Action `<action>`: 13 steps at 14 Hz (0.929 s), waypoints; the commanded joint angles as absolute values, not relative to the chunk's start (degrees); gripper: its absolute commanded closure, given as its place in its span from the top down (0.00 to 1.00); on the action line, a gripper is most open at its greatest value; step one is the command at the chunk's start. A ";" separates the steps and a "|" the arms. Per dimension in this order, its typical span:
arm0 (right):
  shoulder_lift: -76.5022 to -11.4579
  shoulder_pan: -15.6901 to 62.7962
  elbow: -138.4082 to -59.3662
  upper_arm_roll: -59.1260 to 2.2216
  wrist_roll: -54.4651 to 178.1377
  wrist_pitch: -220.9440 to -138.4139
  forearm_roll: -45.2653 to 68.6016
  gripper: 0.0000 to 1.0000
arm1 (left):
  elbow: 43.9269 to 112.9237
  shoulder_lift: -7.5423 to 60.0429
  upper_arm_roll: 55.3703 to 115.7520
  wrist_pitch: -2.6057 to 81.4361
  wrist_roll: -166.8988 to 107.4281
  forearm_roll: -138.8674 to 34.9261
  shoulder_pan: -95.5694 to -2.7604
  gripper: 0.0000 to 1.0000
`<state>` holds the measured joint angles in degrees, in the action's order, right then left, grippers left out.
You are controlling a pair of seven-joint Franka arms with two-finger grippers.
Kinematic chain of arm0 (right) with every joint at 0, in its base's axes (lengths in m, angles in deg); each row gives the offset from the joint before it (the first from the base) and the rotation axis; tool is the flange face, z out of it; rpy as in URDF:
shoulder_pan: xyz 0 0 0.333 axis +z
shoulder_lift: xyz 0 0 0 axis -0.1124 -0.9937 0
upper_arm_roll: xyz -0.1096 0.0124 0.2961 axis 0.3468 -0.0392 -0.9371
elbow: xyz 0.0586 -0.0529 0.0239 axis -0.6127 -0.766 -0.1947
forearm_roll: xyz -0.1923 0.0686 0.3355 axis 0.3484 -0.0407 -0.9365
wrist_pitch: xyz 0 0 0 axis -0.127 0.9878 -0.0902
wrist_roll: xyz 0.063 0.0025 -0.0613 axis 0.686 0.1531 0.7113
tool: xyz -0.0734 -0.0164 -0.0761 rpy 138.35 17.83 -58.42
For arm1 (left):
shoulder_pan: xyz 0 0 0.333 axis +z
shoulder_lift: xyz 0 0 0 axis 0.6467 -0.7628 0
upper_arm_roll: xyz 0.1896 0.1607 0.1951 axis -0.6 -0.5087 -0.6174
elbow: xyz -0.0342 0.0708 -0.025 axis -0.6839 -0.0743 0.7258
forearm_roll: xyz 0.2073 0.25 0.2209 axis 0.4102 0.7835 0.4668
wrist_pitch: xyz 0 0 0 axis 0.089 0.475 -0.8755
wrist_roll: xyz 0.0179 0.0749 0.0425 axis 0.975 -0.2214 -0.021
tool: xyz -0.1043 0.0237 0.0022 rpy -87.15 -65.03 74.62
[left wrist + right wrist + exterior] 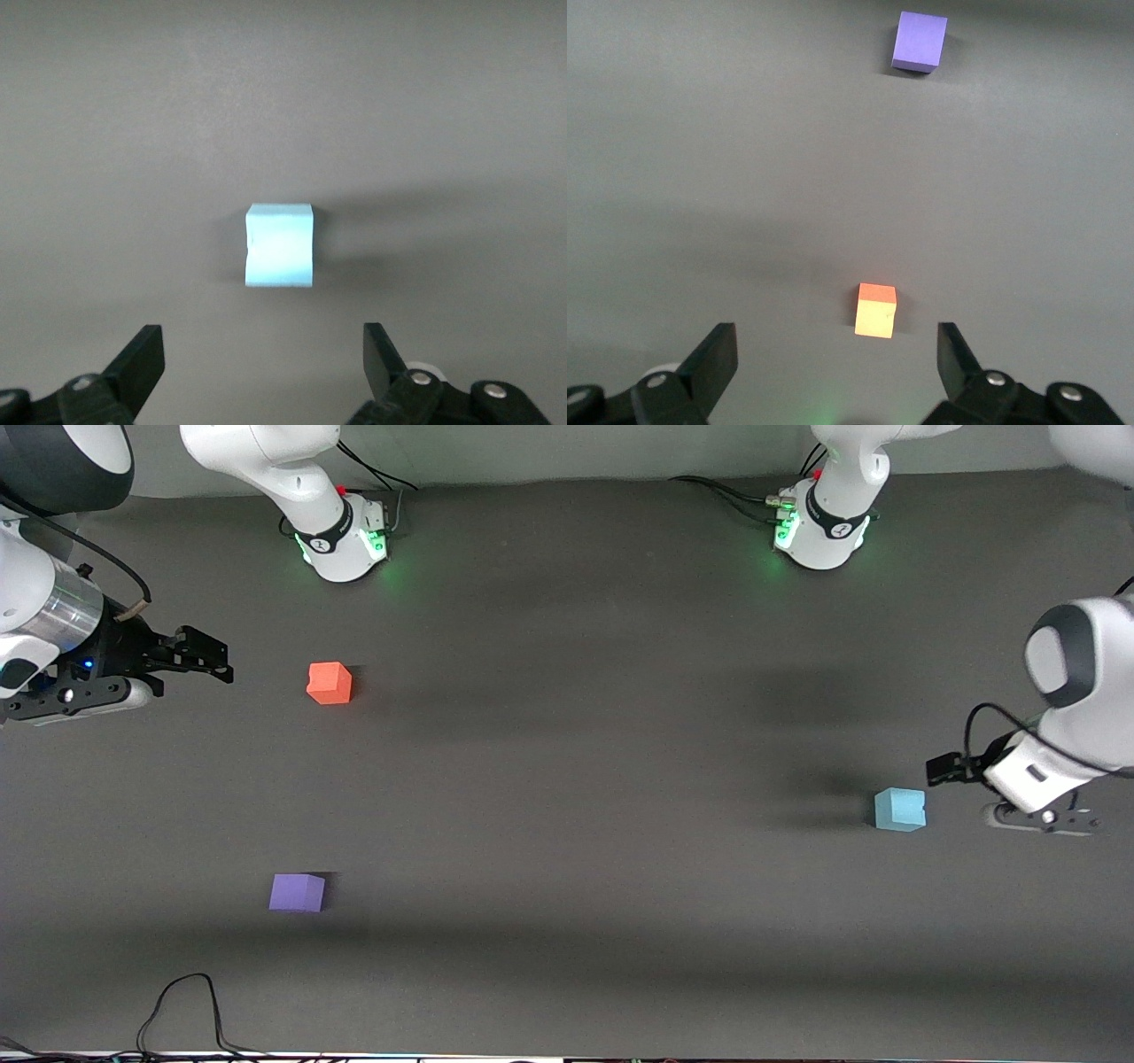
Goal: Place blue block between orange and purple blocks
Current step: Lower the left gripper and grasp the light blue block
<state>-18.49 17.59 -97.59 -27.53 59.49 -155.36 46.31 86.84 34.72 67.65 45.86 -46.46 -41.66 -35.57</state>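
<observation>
My left gripper (264, 372) shows matt black plastic fingers (142, 365) with bright metal screws. The small sky-blue foam-like cube (280, 245) looks matt and soft-edged. The orange-red cube (876, 311) and violet cube (920, 41) are equally matt. The dark grey table surface (585, 797) is dull, faintly cloth-like. My arm shells (1085, 682) gleam glossy white plastic.

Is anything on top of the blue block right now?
Nothing rests on the blue block; its top face is bare. The left gripper hangs open beside it, not touching. The face resting on the table is hidden. The right gripper waits open by the orange block.
</observation>
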 commanded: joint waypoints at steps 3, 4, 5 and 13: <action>-17.18 18.32 -98.13 -27.13 57.95 -155.11 47.28 1.00 | 88.05 28.60 67.41 54.42 -47.17 -40.87 -36.25 1.00; -17.09 18.32 -98.04 -27.13 58.03 -155.11 47.28 1.00 | 88.22 27.01 67.41 56.61 -47.17 -40.87 -36.16 1.00; -17.09 18.32 -97.95 -27.13 58.03 -155.11 47.28 1.00 | 88.57 26.22 67.41 58.29 -47.26 -40.78 -36.16 1.00; -18.05 17.97 -98.30 -27.05 58.91 -155.55 47.19 1.00 | 90.51 20.85 67.41 65.87 -47.26 -39.90 -35.90 1.00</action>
